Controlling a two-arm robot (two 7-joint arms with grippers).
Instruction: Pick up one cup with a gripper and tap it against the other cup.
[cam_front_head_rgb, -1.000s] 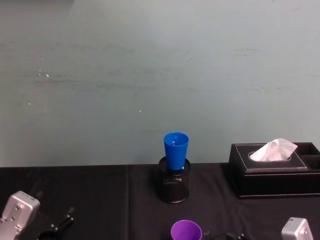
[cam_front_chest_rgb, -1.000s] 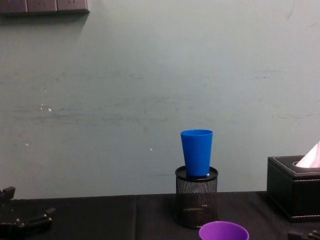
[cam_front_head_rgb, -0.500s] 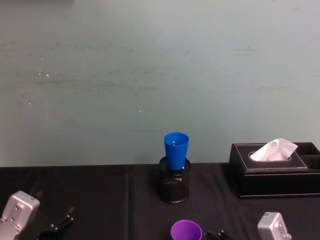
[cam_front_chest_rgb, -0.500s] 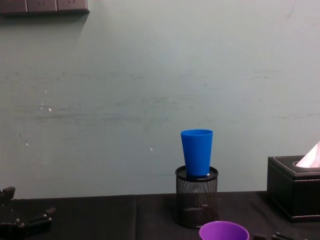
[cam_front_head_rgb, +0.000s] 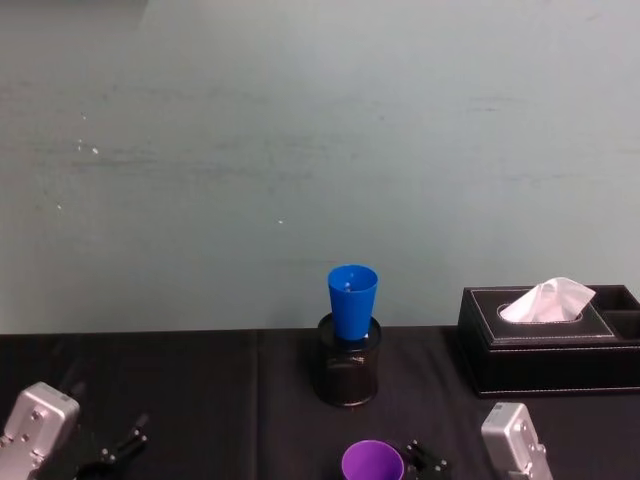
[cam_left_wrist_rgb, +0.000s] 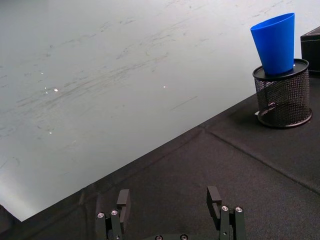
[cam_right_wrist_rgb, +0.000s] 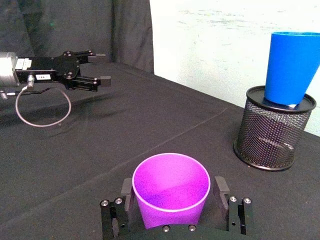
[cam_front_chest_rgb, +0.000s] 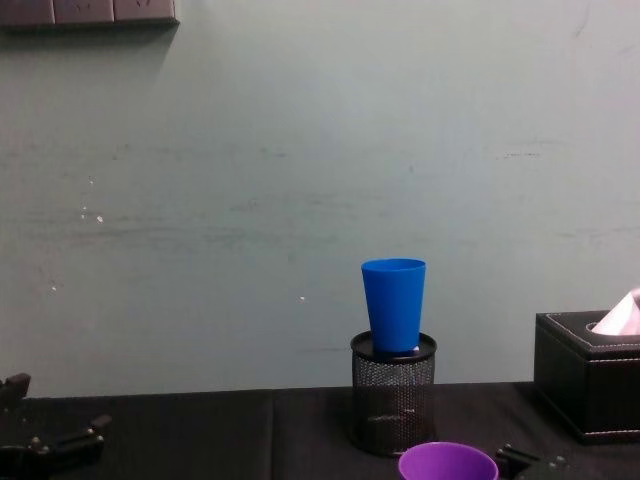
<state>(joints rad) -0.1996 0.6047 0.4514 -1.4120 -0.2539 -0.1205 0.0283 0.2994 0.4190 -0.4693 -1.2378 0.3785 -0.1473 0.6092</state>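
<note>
Jaws on your right gripper (cam_right_wrist_rgb: 172, 191) stand spread, one each side of the purple cup (cam_front_chest_rgb: 448, 464), not yet pinching it (set up for the squeeze, I'd judge). That cup sits upright near the front edge of the surface (cam_front_head_rgb: 200, 400). Behind it the blue cup (cam_front_chest_rgb: 393, 303) perches on an upturned wire-mesh pen holder (cam_front_chest_rgb: 393, 405), so the tap needs a lift. Leftward is open room; the tissue box (cam_front_head_rgb: 545, 340) crowds the right. Your left gripper (cam_left_wrist_rgb: 168, 200) rests far left, jaws apart.
</note>
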